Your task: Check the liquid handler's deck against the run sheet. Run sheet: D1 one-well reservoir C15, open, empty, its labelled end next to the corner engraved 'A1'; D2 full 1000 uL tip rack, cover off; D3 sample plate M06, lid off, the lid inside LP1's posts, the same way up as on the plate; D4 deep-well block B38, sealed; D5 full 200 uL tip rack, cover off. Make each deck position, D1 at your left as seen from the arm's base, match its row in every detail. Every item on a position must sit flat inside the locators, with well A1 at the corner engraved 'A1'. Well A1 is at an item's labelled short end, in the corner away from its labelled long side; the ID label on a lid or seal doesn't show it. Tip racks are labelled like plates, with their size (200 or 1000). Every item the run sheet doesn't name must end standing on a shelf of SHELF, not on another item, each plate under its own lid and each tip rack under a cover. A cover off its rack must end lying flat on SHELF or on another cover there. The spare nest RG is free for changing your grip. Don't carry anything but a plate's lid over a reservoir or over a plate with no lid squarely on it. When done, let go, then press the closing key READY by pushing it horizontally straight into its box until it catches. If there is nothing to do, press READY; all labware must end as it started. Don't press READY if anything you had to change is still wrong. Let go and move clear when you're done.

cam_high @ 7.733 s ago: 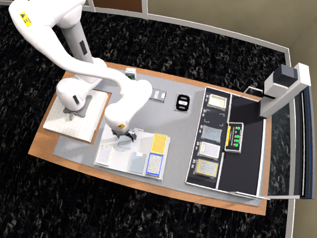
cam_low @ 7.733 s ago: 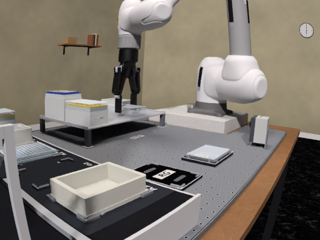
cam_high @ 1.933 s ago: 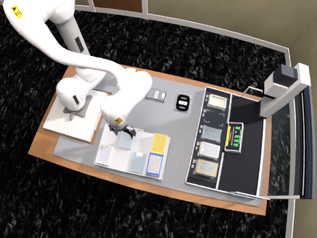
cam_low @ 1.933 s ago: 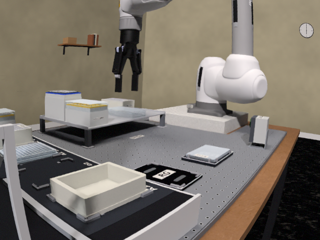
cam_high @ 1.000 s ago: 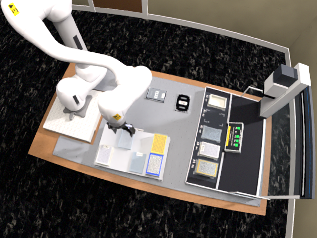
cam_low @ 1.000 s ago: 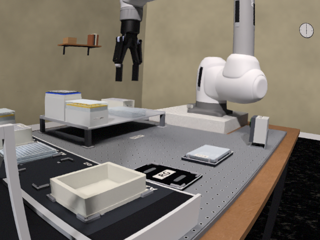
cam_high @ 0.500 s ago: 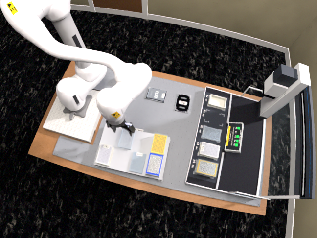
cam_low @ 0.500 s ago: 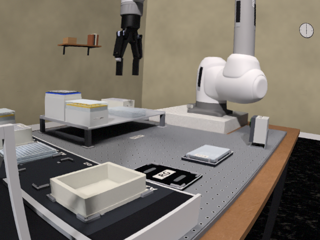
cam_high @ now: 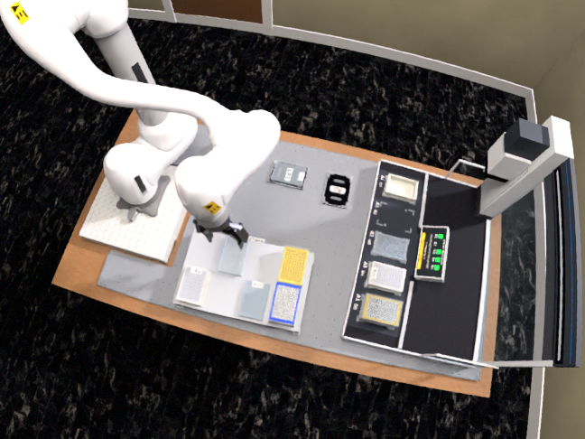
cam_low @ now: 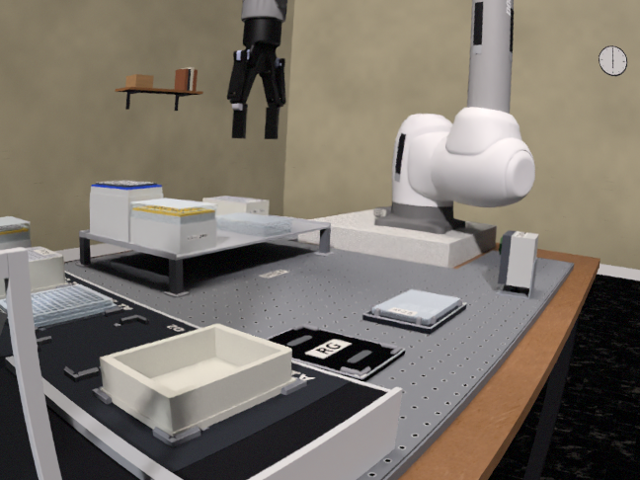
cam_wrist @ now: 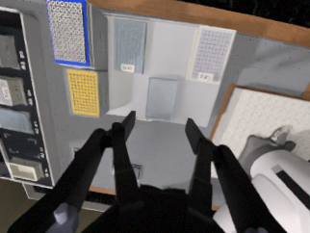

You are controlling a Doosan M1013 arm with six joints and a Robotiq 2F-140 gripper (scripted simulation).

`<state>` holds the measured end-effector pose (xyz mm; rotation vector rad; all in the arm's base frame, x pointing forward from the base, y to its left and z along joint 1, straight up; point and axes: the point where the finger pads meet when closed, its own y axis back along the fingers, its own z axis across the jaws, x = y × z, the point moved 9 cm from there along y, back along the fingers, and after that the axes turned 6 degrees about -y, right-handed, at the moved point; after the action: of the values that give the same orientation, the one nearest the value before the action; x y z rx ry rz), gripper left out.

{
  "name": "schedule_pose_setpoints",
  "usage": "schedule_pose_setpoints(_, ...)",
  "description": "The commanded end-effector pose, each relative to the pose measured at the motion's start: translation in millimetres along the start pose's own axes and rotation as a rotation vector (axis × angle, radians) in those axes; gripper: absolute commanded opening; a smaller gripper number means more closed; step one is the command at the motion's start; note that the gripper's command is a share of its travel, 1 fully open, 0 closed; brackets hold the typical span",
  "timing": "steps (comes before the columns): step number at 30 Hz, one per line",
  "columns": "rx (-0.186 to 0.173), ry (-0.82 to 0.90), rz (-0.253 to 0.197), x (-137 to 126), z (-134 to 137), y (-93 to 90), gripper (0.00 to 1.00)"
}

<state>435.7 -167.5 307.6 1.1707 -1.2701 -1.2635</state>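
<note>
My gripper point(cam_high: 226, 233) is open and empty, high above the near edge of the shelf point(cam_high: 243, 278); it also shows in the side view point(cam_low: 254, 120) and the wrist view point(cam_wrist: 161, 122). Just below the fingers a clear cover point(cam_wrist: 162, 97) lies flat on the shelf. The shelf also holds a second clear cover point(cam_wrist: 129, 45), a white plate point(cam_wrist: 212, 54), a blue tip rack point(cam_wrist: 69, 31) and a yellow tip rack point(cam_wrist: 84, 91). On the deck, the open reservoir point(cam_high: 400, 187) is in the first position, the second position point(cam_high: 395, 215) is bare, then come a clear plate point(cam_high: 390, 247), a white block point(cam_high: 386, 276) and a yellow-rimmed rack point(cam_high: 381, 309).
A lid point(cam_low: 417, 307) lies in the post nest on the grey plate. The black RG nest point(cam_low: 337, 353) is bare. A small white key box point(cam_low: 518, 261) stands at the plate's edge. A panel with green lights point(cam_high: 431, 253) sits beside the deck. The handler's gantry point(cam_high: 524, 157) stands behind.
</note>
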Motion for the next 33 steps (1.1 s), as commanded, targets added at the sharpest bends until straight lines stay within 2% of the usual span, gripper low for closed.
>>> schedule_pose_setpoints(1, 0.001, 0.0, 0.0, 0, 0, 3.2, 0.67)
schedule_pose_setpoints(33, 0.001, 0.0, 0.0, 0, 0, 50.9, 0.67)
